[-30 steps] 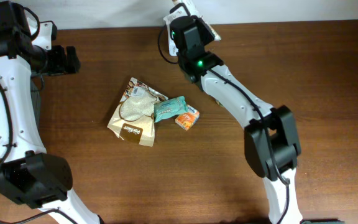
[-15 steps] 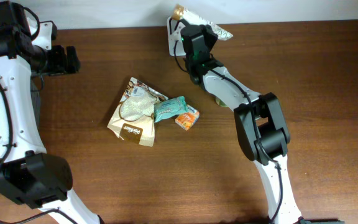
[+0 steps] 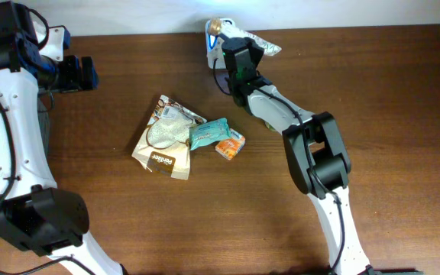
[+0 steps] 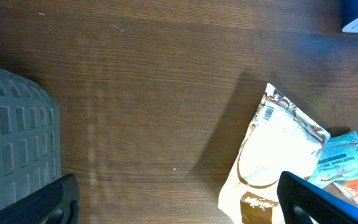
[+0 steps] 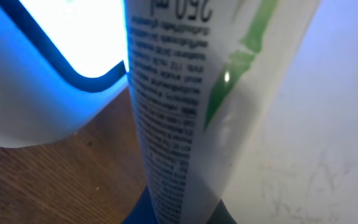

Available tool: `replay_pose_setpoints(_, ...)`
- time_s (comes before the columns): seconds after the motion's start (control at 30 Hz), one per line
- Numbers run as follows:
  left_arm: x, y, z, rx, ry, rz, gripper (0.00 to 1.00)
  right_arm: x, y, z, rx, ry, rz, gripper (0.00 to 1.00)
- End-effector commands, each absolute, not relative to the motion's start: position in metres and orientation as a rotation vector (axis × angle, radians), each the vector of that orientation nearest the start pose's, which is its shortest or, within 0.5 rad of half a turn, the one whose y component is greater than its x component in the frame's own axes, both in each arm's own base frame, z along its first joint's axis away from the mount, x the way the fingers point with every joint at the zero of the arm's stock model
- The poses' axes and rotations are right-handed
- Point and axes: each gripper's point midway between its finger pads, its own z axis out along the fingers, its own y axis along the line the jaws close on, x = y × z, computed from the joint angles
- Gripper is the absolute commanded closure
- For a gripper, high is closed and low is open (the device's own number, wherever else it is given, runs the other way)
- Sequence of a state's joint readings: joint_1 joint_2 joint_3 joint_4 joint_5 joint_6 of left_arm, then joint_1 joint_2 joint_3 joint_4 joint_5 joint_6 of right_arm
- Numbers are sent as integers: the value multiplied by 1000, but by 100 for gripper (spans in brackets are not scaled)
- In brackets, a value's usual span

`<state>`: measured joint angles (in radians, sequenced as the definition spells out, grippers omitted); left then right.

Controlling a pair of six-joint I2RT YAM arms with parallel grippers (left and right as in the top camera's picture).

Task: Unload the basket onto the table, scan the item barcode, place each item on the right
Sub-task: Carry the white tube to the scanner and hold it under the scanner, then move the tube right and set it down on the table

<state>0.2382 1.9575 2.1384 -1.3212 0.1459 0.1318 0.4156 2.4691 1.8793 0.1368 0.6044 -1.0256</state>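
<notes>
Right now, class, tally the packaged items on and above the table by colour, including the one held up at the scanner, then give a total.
Beige pouch: 1
Teal packet: 1
Orange packet: 1
White pouch with green print: 1
Green item, partly hidden: 1
Total: 5

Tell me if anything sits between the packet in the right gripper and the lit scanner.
Nothing visible does. The right gripper holds the packet right beside the glowing scanner, printed side towards it. Only bare table shows below the narrow gap between them.
</notes>
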Motion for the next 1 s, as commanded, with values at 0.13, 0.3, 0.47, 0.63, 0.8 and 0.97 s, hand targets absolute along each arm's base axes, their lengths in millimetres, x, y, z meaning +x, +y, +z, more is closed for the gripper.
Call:
replay_pose_setpoints(0.13,445,84,242,-84,2680,-90,1,644,187,137,-930,1733,-1014,96)
replay_pose_setpoints(0.3,445,84,242,-84,2680,-90,1,637,201,168,-894,1698,-988,96)
replay_pose_setpoints(0.47,445,84,242,-84,2680,-90,1,622,205,230,-739,1701,-831,96)
replay_pose_setpoints(0.63,445,84,242,-84,2680,-90,1,579,212,280,-728,1808,-487,96)
replay_pose_setpoints(0.8,445,84,242,-84,2680,-90,1,525,216,309,-654,1946,-78,96)
replay_pose_setpoints(0.97,445,84,242,-84,2680,-90,1,476,181,320,-412,2159,173,96)
